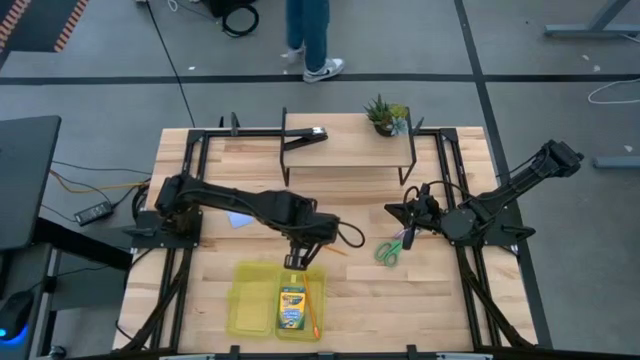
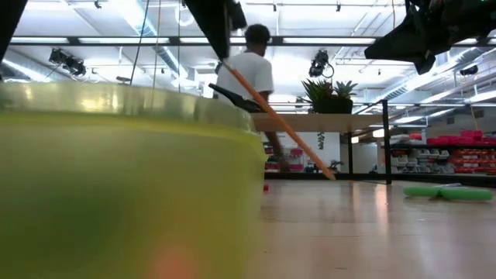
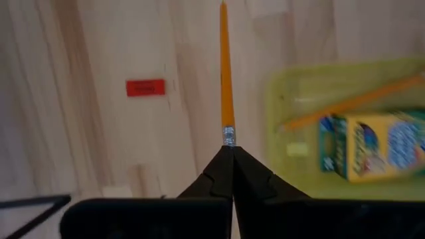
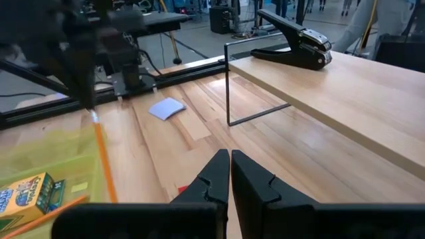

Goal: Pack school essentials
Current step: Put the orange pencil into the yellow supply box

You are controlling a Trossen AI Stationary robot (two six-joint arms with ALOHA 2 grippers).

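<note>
Orange pencil (image 3: 226, 73) juts from the left claw (image 3: 231, 151), pinched by its eraser end just above the yellow-green tray (image 1: 245, 300); so slim a hold could let it swing and land outside. Right claw (image 4: 230, 174) waits clenched, empty.

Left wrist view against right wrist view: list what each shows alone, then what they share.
Only the left wrist: the whole red piece on bare wood. Only the right wrist: the shelf carrying the black clip, and the pale block. Both: the held pencil, crayon box and tray.
</note>
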